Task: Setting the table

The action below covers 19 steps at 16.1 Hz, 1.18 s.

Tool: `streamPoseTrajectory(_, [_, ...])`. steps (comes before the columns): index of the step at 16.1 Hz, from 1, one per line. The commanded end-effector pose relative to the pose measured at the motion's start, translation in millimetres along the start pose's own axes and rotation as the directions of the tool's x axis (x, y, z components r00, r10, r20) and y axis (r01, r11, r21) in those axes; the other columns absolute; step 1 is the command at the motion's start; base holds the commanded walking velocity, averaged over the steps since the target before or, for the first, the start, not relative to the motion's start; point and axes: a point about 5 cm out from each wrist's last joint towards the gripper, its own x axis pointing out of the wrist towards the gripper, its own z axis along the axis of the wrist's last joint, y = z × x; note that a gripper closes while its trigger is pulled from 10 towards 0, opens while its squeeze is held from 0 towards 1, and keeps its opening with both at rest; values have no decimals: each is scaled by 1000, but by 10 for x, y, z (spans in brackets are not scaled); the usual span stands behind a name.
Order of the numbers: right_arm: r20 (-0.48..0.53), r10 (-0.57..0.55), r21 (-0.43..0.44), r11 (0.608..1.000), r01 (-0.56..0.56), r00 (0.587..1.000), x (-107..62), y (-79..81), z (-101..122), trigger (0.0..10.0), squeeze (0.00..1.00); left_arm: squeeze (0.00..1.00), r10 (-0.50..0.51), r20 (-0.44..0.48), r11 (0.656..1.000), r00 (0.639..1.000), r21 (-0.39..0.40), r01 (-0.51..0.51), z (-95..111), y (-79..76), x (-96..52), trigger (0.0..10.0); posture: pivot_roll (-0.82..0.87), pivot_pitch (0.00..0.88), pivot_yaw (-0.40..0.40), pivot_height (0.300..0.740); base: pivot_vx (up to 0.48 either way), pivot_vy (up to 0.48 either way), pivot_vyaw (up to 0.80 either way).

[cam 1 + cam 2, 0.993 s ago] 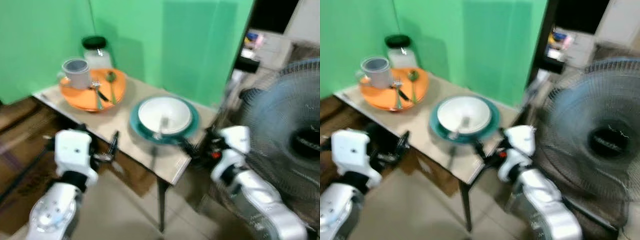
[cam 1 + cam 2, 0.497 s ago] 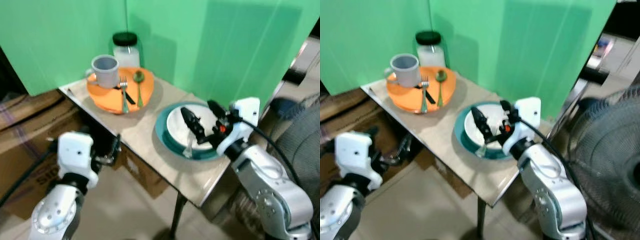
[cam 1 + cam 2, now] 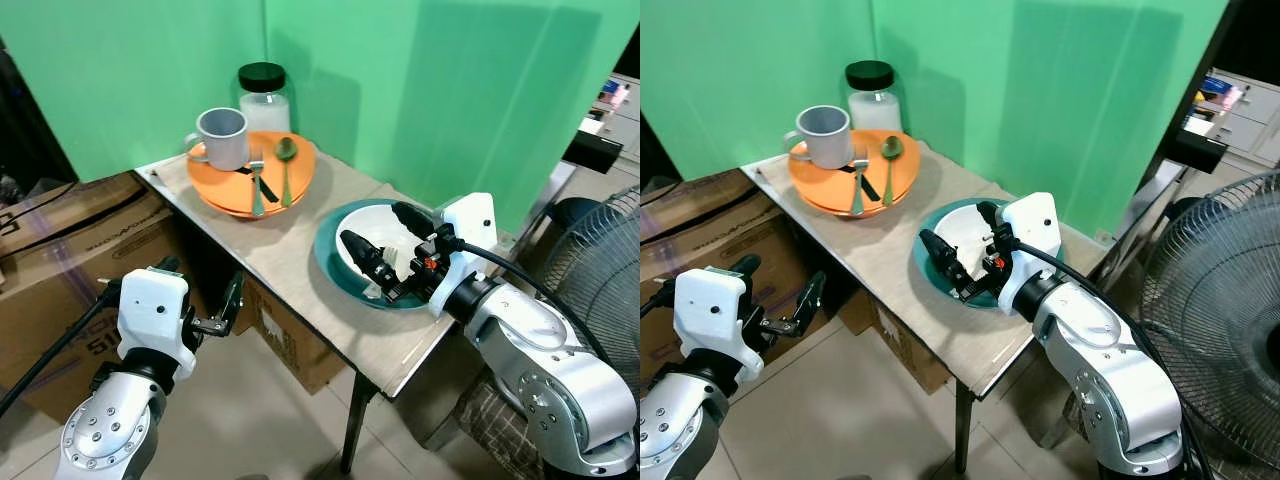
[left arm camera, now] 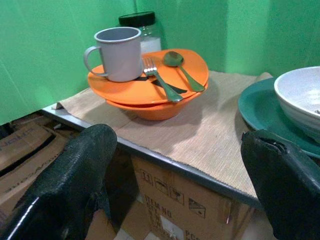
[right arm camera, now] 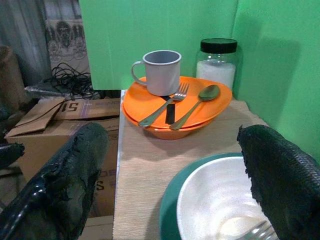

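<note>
Left eye view shows the right end effector (image 3: pixel 385 243) spread wide above a white bowl (image 3: pixel 375 232) that sits on a teal plate (image 3: pixel 335 265) on the table (image 3: pixel 300 300). Farther along the table, an orange plate (image 3: pixel 225 190) carries a grey mug (image 3: pixel 222 138), a fork (image 3: pixel 256 178) and a spoon (image 3: pixel 285 163), with a black-lidded jar (image 3: pixel 263 88) just behind. Just off the table's near edge, the left end effector (image 3: pixel 200 300) hangs released, near cardboard boxes (image 3: pixel 60 250).

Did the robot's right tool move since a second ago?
Yes. The right tool has risen a little and shifted slightly over the white round bowl on the teal plate, fingers open.
</note>
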Motion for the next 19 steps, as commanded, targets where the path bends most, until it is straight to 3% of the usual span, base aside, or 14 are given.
streamPoseTrajectory(1, [-4,-7,-8,1000,7,1000,-7,-8,18,10000,0,0,4,1,1000,1000,5,-4,15,15,-5,10000,136,0,14,740,0,0,0])
streamPoseTrajectory(10, [-4,-7,-8,1000,7,1000,-7,-8,18,10000,0,0,4,1,1000,1000,5,-4,15,15,-5,10000,136,0,14,740,0,0,0])
streamPoseTrajectory(11, [-119,29,-109,993,-42,992,-47,-7,-28,10000,0,0,-130,-43,991,991,34,131,-28,-4,-19,10000,100,0,33,740,0,0,0])
streamPoseTrajectory(13, [-215,24,-209,976,-70,976,-100,-7,-104,10000,0,0,-301,-111,950,947,55,308,-81,-36,-48,10000,99,0,35,740,0,0,0])
streamPoseTrajectory(19, [-242,191,-266,930,-254,951,-108,225,-77,10000,0,0,-396,-174,910,902,55,410,-125,-16,-151,10000,101,0,38,740,0,0,0])
